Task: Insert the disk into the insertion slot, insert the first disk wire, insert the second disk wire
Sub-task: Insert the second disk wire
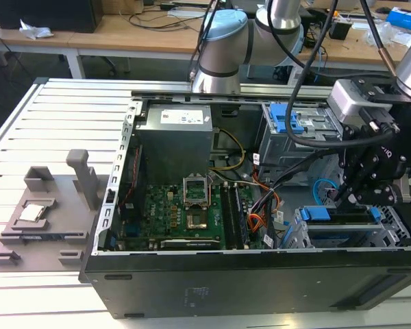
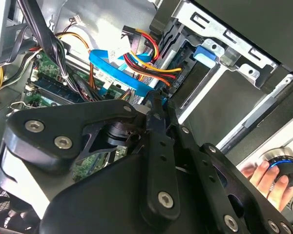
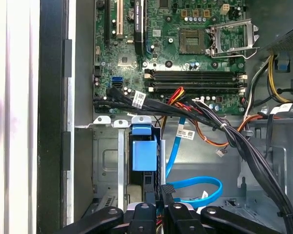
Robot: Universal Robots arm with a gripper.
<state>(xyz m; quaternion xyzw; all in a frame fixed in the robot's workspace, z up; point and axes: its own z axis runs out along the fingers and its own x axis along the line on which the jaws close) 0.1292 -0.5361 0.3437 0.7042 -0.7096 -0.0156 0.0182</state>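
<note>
Gripper [image 1: 356,192] hanging over the insertion slot [image 1: 390,236] at exterior view's right, fingers looking nearly together | disk [image 3: 144,156] sitting in slot | second disk wire [image 3: 195,187] lying loose nearby, seemingly unplugged.

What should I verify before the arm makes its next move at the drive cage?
1. Disk seated in the drive cage: ok, its blue carrier lies inside.
2. Gripper at the cage: ok, close to the disk.
3. Light-blue cable within reach: ok, it loops next to the gripper.
4. Cable's plug in the disk: cannot tell.
5. Black cable bundle clear of the cage: cannot tell.
6. Person's hand away from the gripper: ok, it is on a knob.
</note>
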